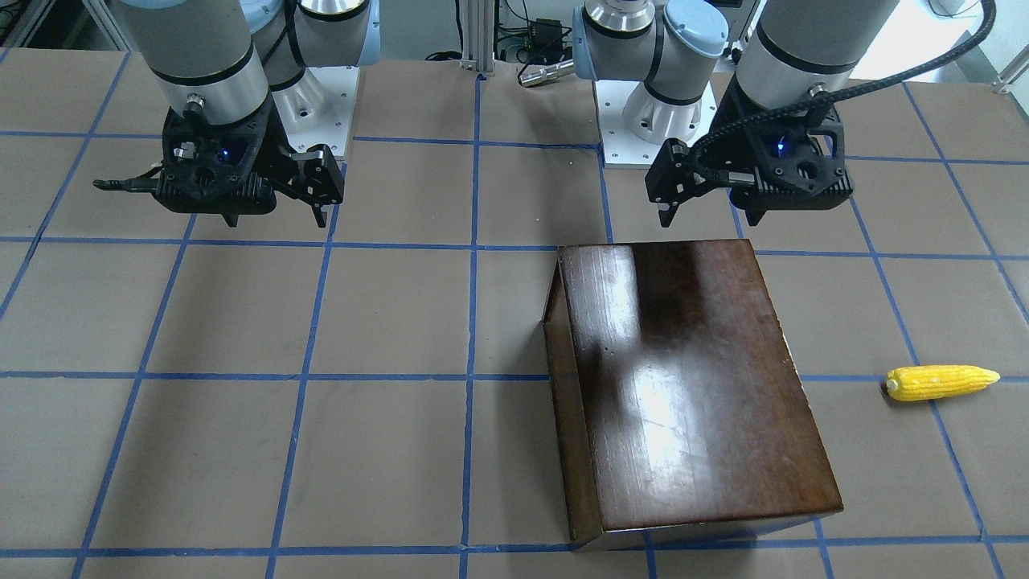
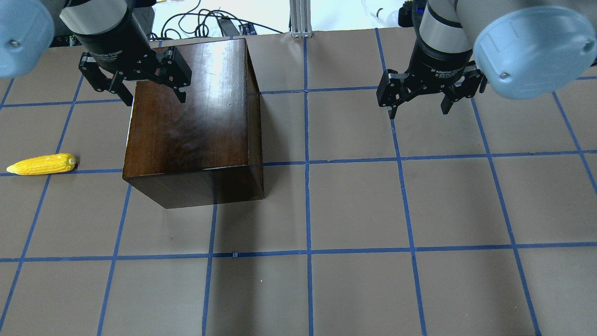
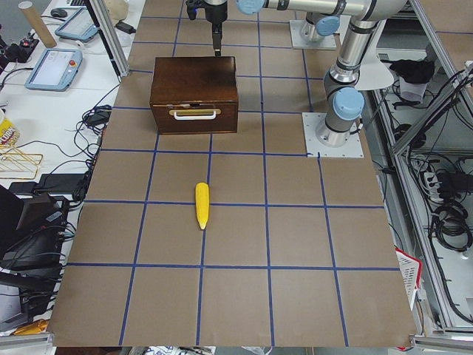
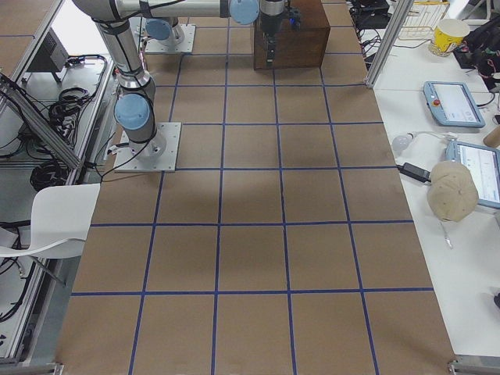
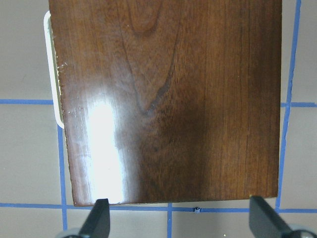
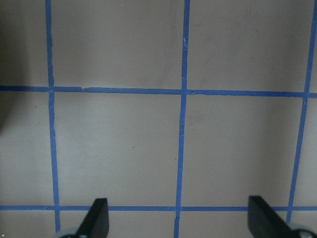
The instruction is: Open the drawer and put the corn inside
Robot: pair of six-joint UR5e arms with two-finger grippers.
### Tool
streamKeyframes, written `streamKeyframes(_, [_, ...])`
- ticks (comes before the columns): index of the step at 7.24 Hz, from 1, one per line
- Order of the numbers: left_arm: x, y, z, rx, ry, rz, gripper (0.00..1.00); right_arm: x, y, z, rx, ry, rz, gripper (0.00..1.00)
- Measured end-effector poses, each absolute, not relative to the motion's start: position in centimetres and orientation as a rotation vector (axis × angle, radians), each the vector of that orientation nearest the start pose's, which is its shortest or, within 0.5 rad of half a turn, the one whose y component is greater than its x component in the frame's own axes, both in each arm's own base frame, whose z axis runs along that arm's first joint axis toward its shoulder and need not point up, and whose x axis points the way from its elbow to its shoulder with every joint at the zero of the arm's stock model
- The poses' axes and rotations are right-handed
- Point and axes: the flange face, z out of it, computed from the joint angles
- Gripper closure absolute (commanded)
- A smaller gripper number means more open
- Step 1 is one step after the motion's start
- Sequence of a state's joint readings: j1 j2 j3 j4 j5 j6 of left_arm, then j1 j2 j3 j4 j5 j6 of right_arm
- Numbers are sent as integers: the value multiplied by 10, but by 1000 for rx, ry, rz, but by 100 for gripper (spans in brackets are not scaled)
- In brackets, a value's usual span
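The glossy dark-brown wooden box (image 2: 191,126) stands on the table, and it also shows in the front view (image 1: 683,378). Its drawer (image 3: 194,117) is shut, with a pale handle on its front panel facing the table's left end. The yellow corn (image 2: 42,164) lies on the table beyond that front, apart from the box, and shows too in the front view (image 1: 940,383) and the left side view (image 3: 202,205). My left gripper (image 2: 135,88) is open and empty above the box's edge, whose top fills the left wrist view (image 5: 168,99). My right gripper (image 2: 419,98) is open and empty over bare table.
The table (image 2: 354,210) is brown with a grid of blue tape. The arm bases (image 1: 643,121) stand at the robot's edge. A bench holds tablets and cables (image 3: 52,66) beyond the table's opposite edge.
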State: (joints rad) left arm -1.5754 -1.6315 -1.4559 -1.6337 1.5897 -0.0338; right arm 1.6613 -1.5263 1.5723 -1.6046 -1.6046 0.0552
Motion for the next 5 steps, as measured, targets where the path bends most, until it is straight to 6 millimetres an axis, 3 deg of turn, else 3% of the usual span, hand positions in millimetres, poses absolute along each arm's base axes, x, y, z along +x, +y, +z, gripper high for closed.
streamKeyframes(5, [-134,-514,504,-45,3127,22,0,175,-495,468,-56,3176,16,0])
